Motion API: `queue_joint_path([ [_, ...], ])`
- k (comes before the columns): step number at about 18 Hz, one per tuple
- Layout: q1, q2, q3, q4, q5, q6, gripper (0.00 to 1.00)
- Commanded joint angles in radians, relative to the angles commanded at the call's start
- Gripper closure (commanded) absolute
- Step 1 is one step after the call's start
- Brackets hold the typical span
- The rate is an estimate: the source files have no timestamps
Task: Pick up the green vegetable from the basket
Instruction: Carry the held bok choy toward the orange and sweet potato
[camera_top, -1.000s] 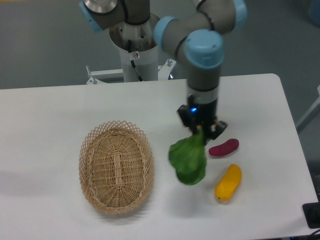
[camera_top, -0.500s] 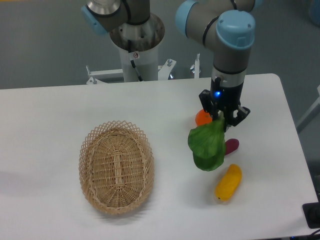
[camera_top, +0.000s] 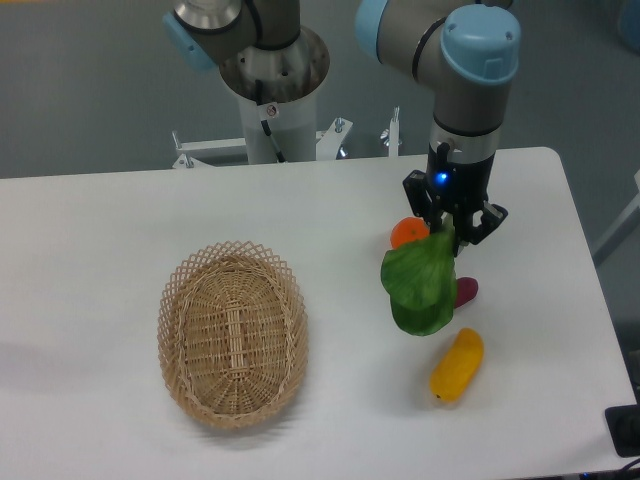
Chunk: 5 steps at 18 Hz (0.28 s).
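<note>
The arm reaches in from twelve o'clock, wrist vertical, pointing straight down toward six o'clock. Its gripper (camera_top: 449, 237) hangs above the table, fingers pinched together on the green vegetable (camera_top: 420, 285).

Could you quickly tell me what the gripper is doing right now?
Gripper: closed on the green vegetable, holding it in the air, away from the basket.

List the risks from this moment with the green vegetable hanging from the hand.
1. The hand grips only the top end of the green vegetable, so the dangling leaves could slip out.
2. It hangs right over the purple item, beside the orange fruit and yellow fruit; lowering here might knock them.
</note>
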Motion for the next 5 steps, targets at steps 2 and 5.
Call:
queue_joint_path([
  [2,-0.003,0.000,0.000,0.002,0.000,0.000,0.59],
  [5,-0.003,0.000,0.000,0.002,-0.002,0.000,0.59],
])
